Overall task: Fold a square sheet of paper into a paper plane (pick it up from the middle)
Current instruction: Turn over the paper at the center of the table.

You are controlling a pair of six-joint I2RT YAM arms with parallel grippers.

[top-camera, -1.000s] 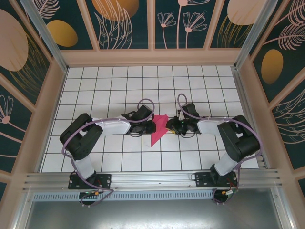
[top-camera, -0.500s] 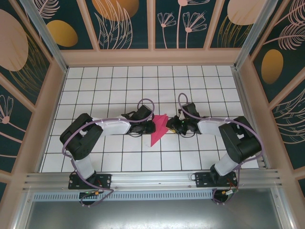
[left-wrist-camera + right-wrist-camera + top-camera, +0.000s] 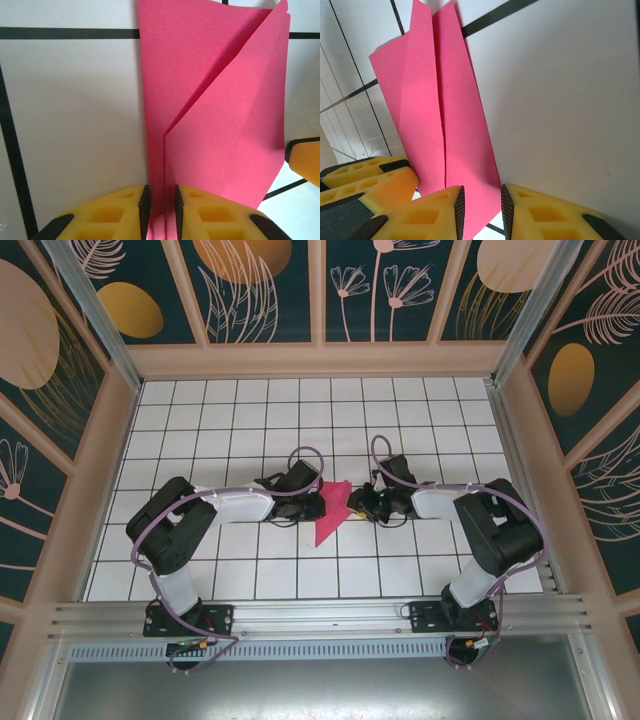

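Note:
The magenta-pink paper [image 3: 331, 514] lies folded into a narrow pointed paper plane on the white grid table between my two grippers, its tip toward the near edge. My left gripper [image 3: 321, 505] is at its left side. In the left wrist view the plane's [image 3: 220, 125] centre crease edge runs up between the left gripper's [image 3: 160, 212] jaws, which stand narrowly apart with a sliver of room on each side. My right gripper [image 3: 353, 504] is at the right side. Its jaws [image 3: 480, 215] stand a little apart over the plane's [image 3: 445, 115] right corner.
A white table with black grid lines [image 3: 250, 420] spreads all round the paper. Patterned walls [image 3: 320, 300] close the back and sides, and a metal rail [image 3: 320, 615] runs along the near edge. The right gripper's finger [image 3: 305, 160] shows at the paper's edge in the left wrist view.
The right gripper has stayed where it was by the paper. The paper and the left arm stay in place.

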